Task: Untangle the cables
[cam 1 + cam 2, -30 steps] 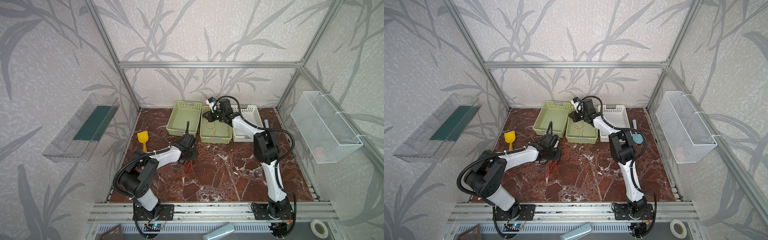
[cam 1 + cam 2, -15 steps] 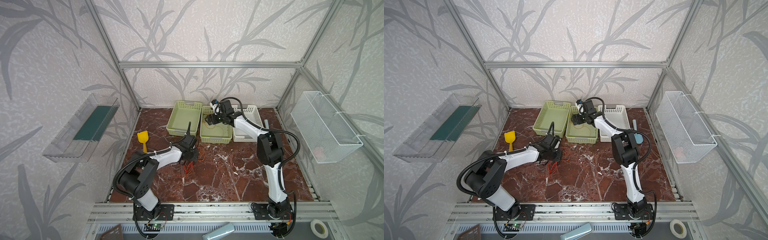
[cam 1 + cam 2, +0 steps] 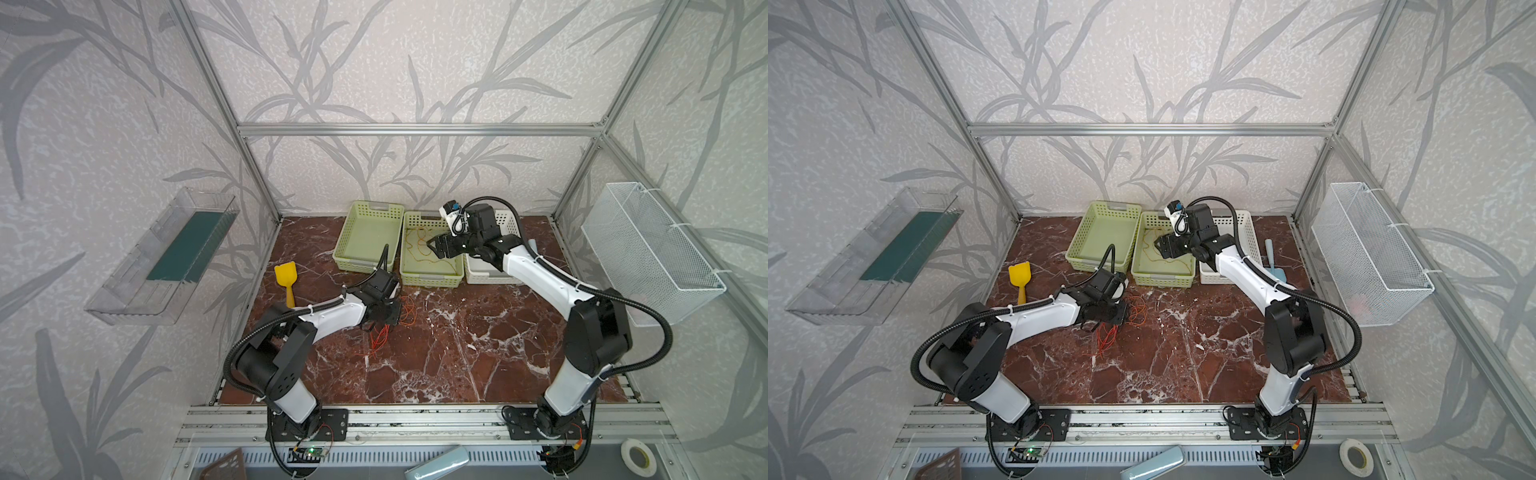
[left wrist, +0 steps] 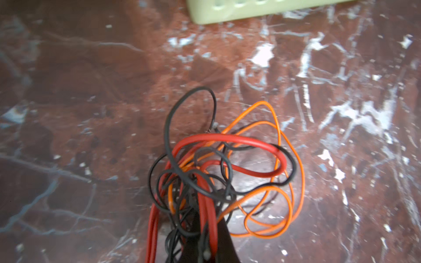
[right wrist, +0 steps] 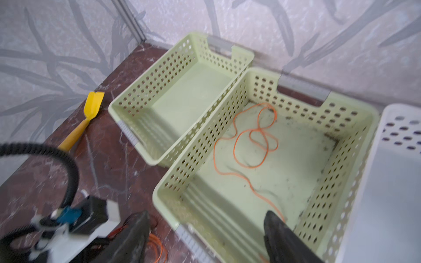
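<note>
Top views, baskets: three in a row at the back; we see the mid green basket (image 3: 432, 279) holding a loose orange cable (image 3: 419, 245). The left green basket (image 3: 353, 266) and white basket (image 3: 490, 277) flank it.
Top views, R gripper (image 3: 433, 246): jaws wide, over the mid green basket, just beside the cable's loops.
Top views, tangle (image 3: 380, 340): on the marble floor (image 3: 478, 353) in front of the baskets, at the L gripper (image 3: 388, 318).
Top views, around: yellow scoop (image 3: 286, 278) left of the L arm; blue scoop (image 3: 1274, 262) by the white basket.
L wrist: L gripper (image 4: 207, 236) pinched shut on the tangle (image 4: 227, 159); red, black and orange strands bunch into it (loops fan out ahead).
R wrist: fingers (image 5: 280, 234) far apart; the orange cable's (image 5: 250, 148) tail runs up to one. Touching or not, we can't tell.
</note>
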Motion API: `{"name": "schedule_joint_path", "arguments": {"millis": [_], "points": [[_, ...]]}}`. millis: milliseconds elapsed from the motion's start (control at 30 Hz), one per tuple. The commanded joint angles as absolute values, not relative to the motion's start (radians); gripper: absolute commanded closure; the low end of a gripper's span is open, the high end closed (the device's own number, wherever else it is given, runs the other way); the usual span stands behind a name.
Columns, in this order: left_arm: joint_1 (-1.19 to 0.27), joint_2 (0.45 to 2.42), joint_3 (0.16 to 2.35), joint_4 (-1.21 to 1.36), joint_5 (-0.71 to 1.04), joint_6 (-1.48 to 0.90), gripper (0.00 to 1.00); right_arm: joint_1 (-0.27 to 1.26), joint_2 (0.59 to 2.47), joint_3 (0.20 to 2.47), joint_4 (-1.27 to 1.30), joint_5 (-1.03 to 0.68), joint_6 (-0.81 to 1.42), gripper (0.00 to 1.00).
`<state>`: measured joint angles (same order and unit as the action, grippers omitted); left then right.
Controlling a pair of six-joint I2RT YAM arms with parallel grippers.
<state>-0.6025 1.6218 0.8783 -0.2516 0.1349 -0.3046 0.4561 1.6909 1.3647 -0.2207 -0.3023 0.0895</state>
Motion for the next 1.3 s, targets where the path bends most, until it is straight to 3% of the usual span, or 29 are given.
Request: {"name": "schedule_joint_path", "arguments": {"millis": [0,300,800,1067,1133,1267], "points": [[-0.629,1.589,0.926,-0.237,0.173,-0.232,0.94,0.501,1.594,1.209,-0.17,-0.352,0.126,0.26],[-0.64,1.54,0.898,-0.18,0.209,-0.176,0.96,0.543,1.549,0.832,-0.006,-0.388,0.295,0.42],[-0.642,1.448,0.833,-0.067,0.283,-0.177,0.99,0.561,1.744,0.728,0.347,-0.459,0.461,0.44],[-0.641,1.39,0.797,0.001,0.315,-0.18,1.0,0.578,1.813,0.776,0.347,-0.404,0.463,0.62],[-0.641,1.373,0.784,0.03,0.307,-0.185,1.0,0.577,1.809,0.772,0.353,-0.388,0.462,0.75],[-0.629,1.344,0.774,0.016,0.268,-0.183,1.0,0.574,1.763,0.77,0.278,-0.326,0.416,0.91]]}}
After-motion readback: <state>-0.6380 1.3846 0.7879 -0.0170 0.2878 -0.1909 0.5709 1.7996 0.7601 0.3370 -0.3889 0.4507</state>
